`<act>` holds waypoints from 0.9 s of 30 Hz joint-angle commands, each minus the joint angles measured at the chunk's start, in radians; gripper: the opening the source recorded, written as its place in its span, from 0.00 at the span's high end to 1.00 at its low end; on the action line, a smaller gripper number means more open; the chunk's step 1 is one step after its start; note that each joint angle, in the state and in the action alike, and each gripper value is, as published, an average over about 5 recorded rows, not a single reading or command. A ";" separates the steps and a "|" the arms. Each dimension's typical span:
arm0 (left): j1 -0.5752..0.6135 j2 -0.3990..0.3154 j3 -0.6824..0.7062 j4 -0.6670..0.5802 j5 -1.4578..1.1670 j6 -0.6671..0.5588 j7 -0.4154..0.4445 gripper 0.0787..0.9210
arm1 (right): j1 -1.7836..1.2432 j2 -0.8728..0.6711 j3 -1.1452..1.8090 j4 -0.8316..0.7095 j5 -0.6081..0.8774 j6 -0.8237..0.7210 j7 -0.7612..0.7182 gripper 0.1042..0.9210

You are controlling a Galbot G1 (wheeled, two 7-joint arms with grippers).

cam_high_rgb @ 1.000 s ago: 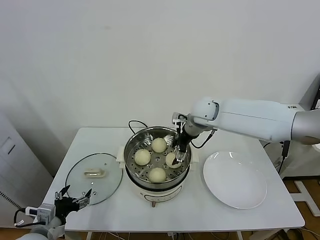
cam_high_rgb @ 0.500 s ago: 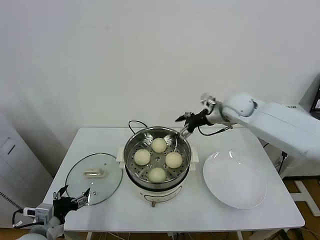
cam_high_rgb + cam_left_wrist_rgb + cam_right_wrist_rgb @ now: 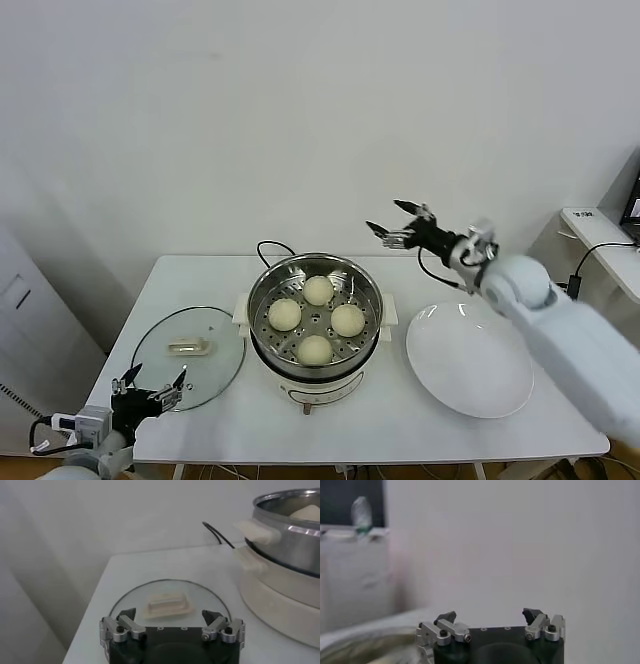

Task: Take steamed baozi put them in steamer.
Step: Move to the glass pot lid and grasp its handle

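Several cream-white steamed baozi [image 3: 318,290] rest on the perforated tray inside the shiny steamer [image 3: 265,292] at the table's middle. My right gripper [image 3: 400,222] hangs open and empty in the air, above and to the right of the steamer's rim; in the right wrist view the gripper [image 3: 492,615] faces the bare wall. My left gripper [image 3: 150,390] is parked open at the front left edge; in the left wrist view the gripper [image 3: 169,616] has nothing between its fingers. From there the steamer [image 3: 290,545] shows with one baozi [image 3: 307,512] peeking over its rim.
A round glass lid [image 3: 188,355] with a white handle lies flat left of the steamer, just beyond my left gripper. A large white plate [image 3: 470,360] with nothing on it sits to the right. A black cord [image 3: 268,248] loops behind the pot on the white table [image 3: 380,420].
My right gripper rose out of the steamer, where it stood by the right-hand baozi, and swung up and to the right. The baozi stay on the tray. The left gripper has barely moved.
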 commanded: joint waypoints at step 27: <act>-0.118 -0.186 0.035 0.431 1.741 -0.529 -0.146 0.12 | -0.717 0.544 0.685 0.084 -0.496 0.148 -0.022 0.12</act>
